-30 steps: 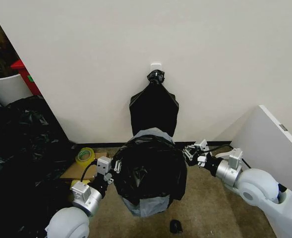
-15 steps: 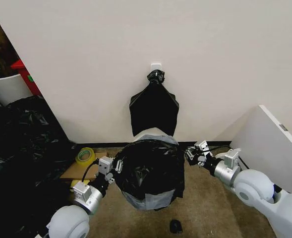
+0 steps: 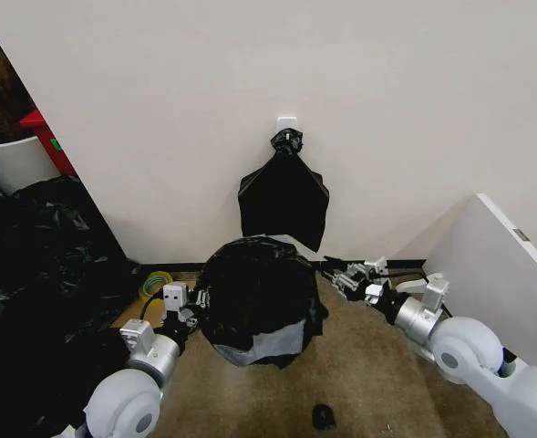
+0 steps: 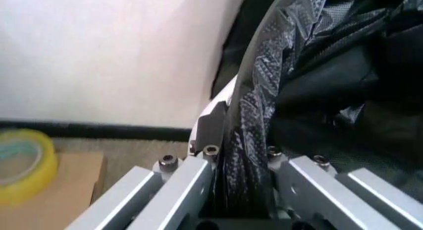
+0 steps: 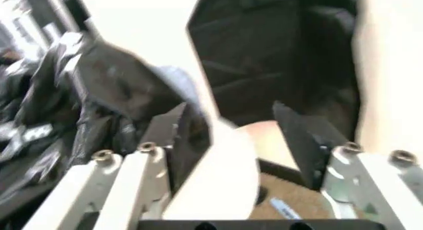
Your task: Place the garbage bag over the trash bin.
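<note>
Bag (image 3: pixel 254 292) is draped over the bin (image 3: pixel 270 345) on the floor by the wall, white showing along the lower edge and at the back right. Left gripper (image 3: pixel 191 307) is at the bag's left side, fingers (image 4: pixel 215 122) clamped on a fold of plastic. Right gripper (image 3: pixel 339 276) is just right of the bag, fingers (image 5: pixel 300 136) spread, grasping nothing.
</note>
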### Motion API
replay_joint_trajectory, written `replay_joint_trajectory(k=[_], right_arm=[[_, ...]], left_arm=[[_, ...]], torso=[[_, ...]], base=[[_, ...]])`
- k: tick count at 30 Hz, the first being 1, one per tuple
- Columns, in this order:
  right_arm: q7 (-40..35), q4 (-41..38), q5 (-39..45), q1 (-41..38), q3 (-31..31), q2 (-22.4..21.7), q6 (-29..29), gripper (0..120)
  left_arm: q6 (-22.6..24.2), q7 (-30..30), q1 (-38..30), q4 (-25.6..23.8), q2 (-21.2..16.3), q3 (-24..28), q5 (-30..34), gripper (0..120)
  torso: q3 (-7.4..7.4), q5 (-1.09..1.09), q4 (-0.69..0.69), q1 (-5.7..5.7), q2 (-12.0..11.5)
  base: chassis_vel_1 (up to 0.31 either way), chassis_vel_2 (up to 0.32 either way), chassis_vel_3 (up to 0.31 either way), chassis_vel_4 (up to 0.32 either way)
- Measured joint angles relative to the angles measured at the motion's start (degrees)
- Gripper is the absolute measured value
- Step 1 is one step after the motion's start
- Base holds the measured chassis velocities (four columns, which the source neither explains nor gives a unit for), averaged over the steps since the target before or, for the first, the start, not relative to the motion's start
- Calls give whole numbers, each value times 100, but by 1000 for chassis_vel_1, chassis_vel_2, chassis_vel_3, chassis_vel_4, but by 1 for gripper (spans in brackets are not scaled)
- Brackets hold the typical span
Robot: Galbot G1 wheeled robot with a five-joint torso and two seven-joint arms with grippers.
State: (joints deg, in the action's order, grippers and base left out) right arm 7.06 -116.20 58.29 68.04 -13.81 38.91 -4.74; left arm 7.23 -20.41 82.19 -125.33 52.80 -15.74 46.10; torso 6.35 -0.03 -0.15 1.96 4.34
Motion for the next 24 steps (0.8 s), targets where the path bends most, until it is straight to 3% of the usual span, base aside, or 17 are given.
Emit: replay_joint_trajectory(k=[6, 8, 11, 13, 15, 17, 24], right_arm=[[-676, -441, 80, 425, -373, 152, -204, 72], [-972, -1042, -38, 1055, -730, 268, -447, 82], [-1336, -1580, -281, 1375, -707, 437, -726, 92], [-2010, -2018, -298, 1493, -502, 705, -1118, 98], [-2274, -2149, -237, 1507, -439, 818, -1316, 99], [-2981, -2491, 147, 1525, -275, 1152, -1945, 100], [-3358, -2753, 903, 1682, -116, 1566, -2616, 100]], left_arm=[[196, -398, 4, -28, 150, 5, 411, 0], [242, -642, -73, 70, 233, 29, 548, 0], [251, -875, -142, 148, 311, 64, 686, 0], [250, -1058, -218, 223, 376, 102, 804, 0], [246, -1114, -244, 242, 402, 117, 837, 0], [205, -1255, -298, 272, 480, 164, 906, 0], [132, -1353, -367, 348, 524, 215, 975, 0]], torso=[[0, -1, 3, 0, 0], [0, -2, -3, 0, 0], [-1, -1, -1, 0, 0], [-1, -2, 1, 0, 0], [-1, -1, 1, 0, 0], [0, -1, 0, 0, 0], [-1, 0, 1, 0, 0]], base=[[0, 0, 0, 0], [0, 0, 0, 0], [0, 0, 0, 0], [0, 0, 0, 0], [0, 0, 0, 0], [0, 0, 0, 0], [0, 0, 0, 0]])
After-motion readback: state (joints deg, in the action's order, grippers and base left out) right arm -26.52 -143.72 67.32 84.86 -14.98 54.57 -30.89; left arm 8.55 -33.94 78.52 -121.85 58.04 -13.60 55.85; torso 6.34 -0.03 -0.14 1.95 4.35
